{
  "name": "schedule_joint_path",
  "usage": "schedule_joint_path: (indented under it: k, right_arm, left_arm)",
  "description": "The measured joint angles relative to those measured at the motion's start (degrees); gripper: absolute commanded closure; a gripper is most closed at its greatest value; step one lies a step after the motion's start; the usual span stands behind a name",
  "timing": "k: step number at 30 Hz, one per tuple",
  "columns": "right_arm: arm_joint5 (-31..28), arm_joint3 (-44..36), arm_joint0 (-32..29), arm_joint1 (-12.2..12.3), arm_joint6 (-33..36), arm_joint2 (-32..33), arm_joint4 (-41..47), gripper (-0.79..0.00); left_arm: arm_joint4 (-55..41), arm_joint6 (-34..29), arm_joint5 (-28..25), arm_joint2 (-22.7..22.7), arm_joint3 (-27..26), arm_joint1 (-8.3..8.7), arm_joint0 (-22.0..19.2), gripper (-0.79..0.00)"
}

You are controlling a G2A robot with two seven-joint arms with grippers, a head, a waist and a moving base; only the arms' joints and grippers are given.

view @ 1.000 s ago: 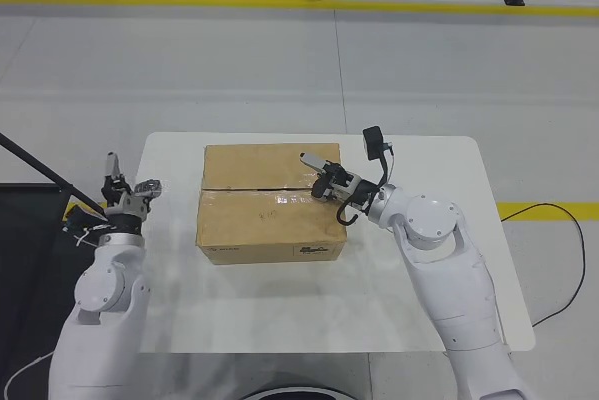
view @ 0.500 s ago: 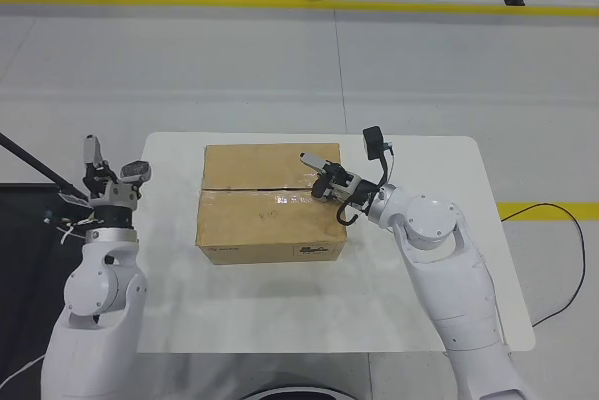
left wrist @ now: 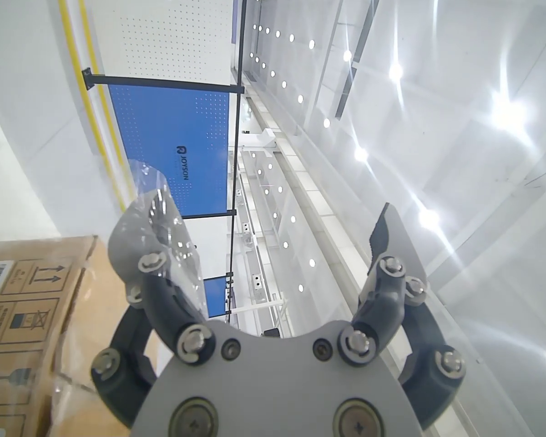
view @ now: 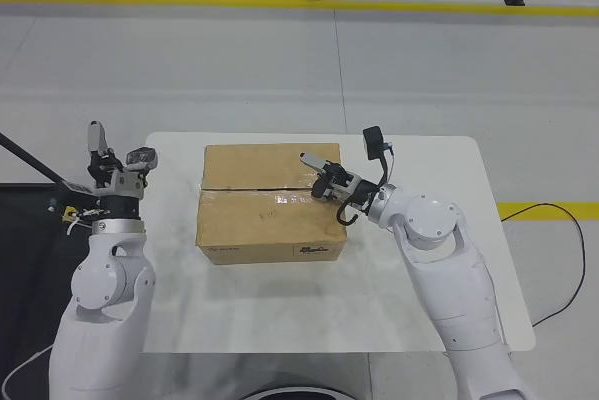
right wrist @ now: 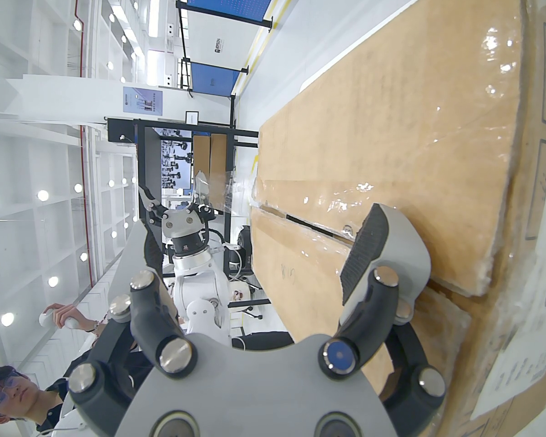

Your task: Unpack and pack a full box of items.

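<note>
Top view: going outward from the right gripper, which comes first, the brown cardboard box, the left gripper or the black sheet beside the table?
1. Brown cardboard box: directly below the right gripper.
2. Left gripper: past the box, at the left edge of the white table.
3. Black sheet: farthest, beyond that left edge.

A white counter (view: 419, 300) with rounded corners stands on a grey floor (view: 479, 70). One closed cardboard box (view: 269, 200) rests flat on it, its long sides parallel to the counter's far edge. The box sits nearer the far edge than the near one and somewhat left of the middle. Its top flaps meet in a lengthwise seam under clear tape.
</note>
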Motion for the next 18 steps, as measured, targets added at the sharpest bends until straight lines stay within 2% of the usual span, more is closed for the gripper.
schedule_joint_path:
  k: [18]
  right_arm:
    - [0.0, 0.0, 0.0, 0.0, 0.0, 0.0, 0.0, -0.785]
  left_arm:
    - [2.3, -0.3, 0.5, 7.0, -4.9, -1.25, -1.8, -0.785]
